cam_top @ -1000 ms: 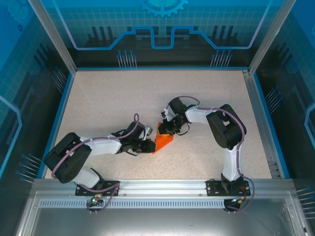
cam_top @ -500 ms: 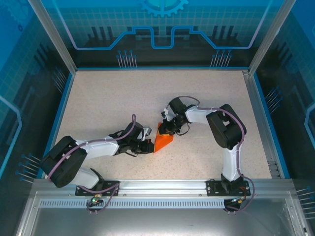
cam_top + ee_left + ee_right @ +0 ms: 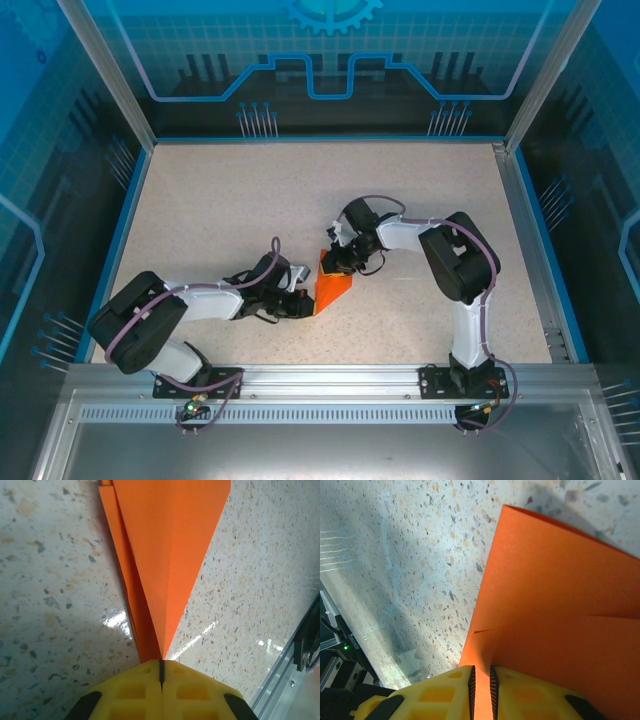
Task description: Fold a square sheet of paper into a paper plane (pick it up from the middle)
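Paper plane (image 3: 332,287) | nose near-left, diagonal | left end effector (image 3: 161,669) pinching nose | right end effector (image 3: 481,674) gripping tail

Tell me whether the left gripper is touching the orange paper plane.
Touching. In the left wrist view the left gripper is shut on the pointed tip of the paper plane.

Tabletop (image 3: 250,200) was pale speckled stone-look, glossy, with light glints seen in the left wrist view (image 3: 50,580). A blue border (image 3: 128,230) ran along its left, far and right edges. An aluminium rail (image 3: 330,378) lay across the near edge, with a grey metal tray just below it. Translucent blue panels (image 3: 330,60) with a circuit-line pattern stood behind, gear emblem (image 3: 332,12) at top centre. Slanted metal posts (image 3: 105,75) stood at the far corners.
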